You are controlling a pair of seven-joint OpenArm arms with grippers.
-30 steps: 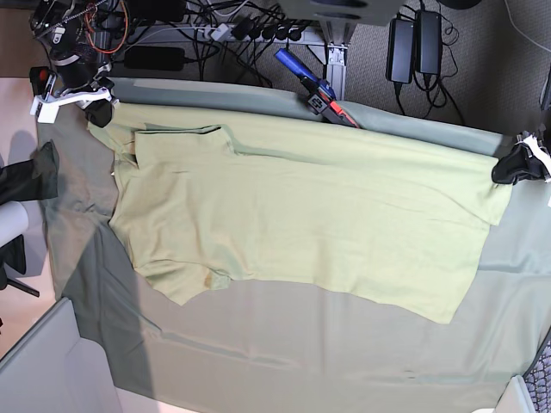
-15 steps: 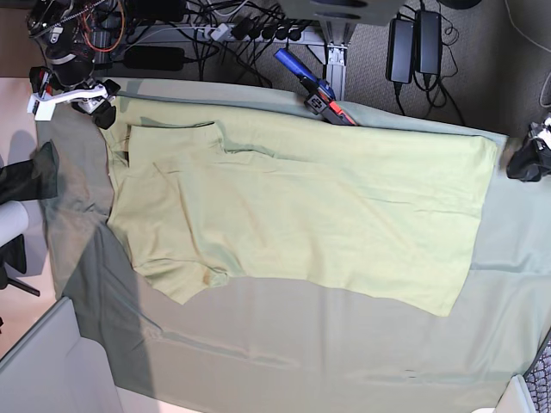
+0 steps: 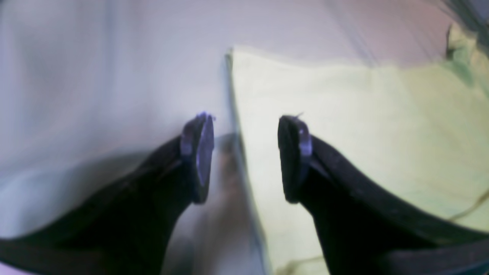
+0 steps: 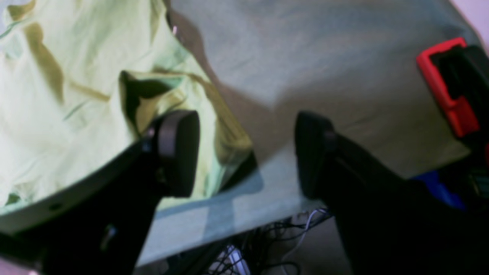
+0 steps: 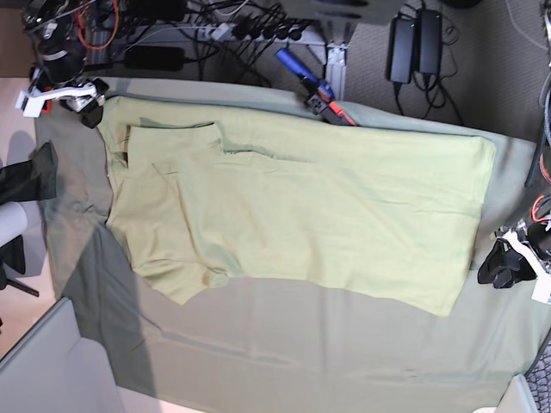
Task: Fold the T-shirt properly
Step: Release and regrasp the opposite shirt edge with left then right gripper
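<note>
The pale yellow-green T-shirt lies spread flat on the grey-green tablecloth, collar end to the left and hem to the right. Its far sleeve is folded onto the body. My left gripper is open and empty, just off the hem's near right corner. In the left wrist view the left gripper straddles the shirt's edge above the cloth. My right gripper is open and empty beside the far left shoulder. In the right wrist view the right gripper has the shirt on its left.
A blue and red tool lies at the table's far edge. Cables and power bricks are on the floor beyond. A dark object sits at the left edge. A red and black part is close to the right gripper.
The left gripper let go of the hem's far right corner and moved toward the near right. The right gripper opened and stayed beside the shoulder. The shirt settled flat.
</note>
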